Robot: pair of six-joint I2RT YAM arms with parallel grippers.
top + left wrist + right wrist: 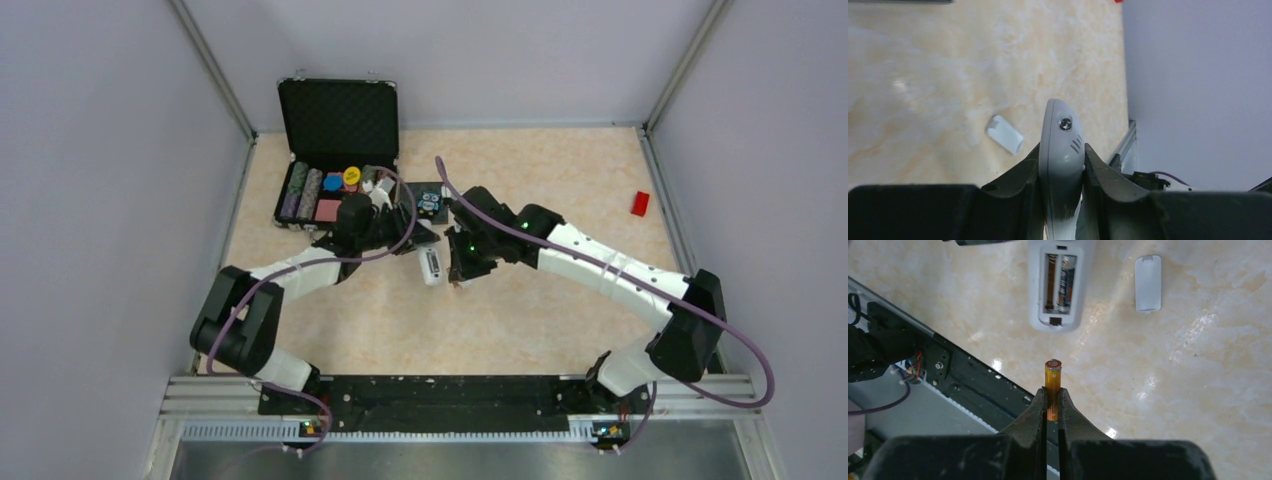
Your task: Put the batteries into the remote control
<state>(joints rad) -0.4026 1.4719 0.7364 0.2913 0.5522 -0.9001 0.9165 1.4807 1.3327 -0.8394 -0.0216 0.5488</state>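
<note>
Marbled table point(560, 310), left gripper point(1062, 149) tight around the remote control point(1059, 127), right gripper point(1052, 392) tight around the orange battery point(1052, 376).

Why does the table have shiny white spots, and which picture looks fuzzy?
Right wrist view: light bounces off the glossy table, making bright spots; the orange battery looks sharp. Left wrist view: fuzziest, the table behind the remote control is soft. Top view: even light.
</note>
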